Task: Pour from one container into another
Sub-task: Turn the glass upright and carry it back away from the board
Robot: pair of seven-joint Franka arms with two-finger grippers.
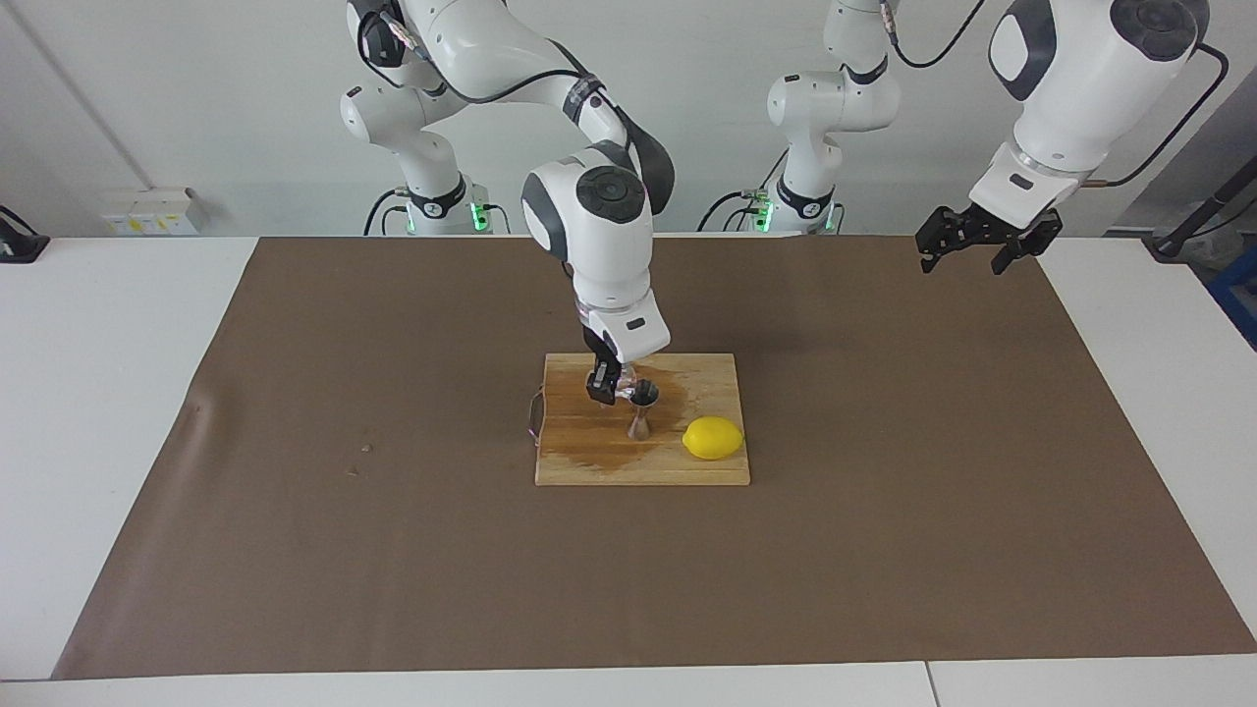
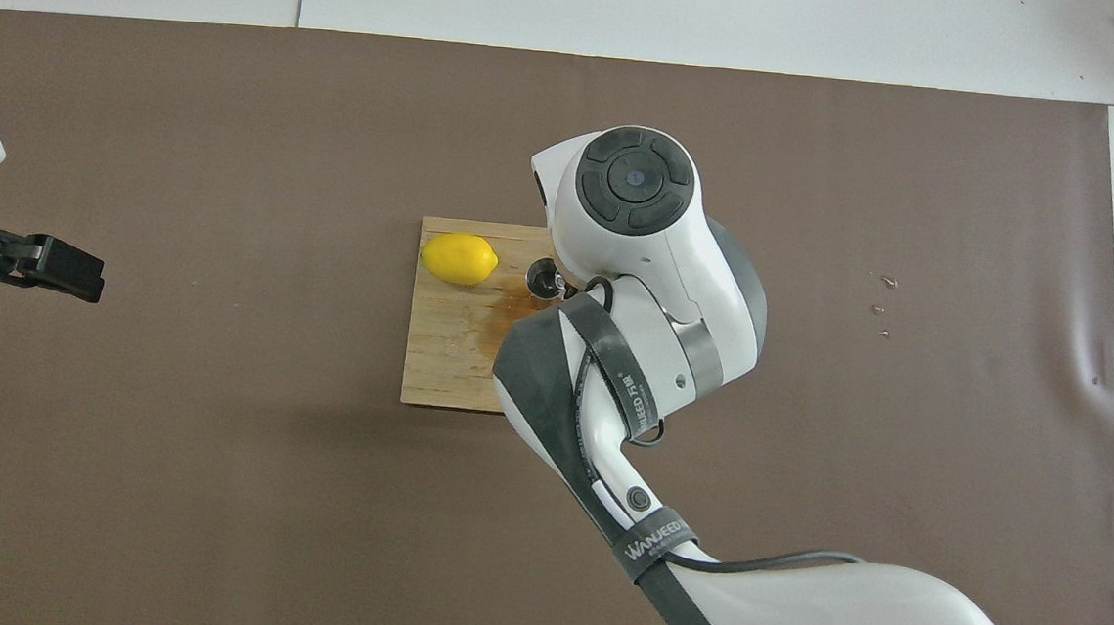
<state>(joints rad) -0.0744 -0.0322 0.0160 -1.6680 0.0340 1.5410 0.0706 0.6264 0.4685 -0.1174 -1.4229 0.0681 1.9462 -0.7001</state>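
Facing view | right hand (image 1: pixel 617 389) grips glass cup (image 1: pixel 630 378), tilted over jigger (image 1: pixel 642 410) on board (image 1: pixel 638 462) | left hand (image 1: pixel 972 250) open, waiting
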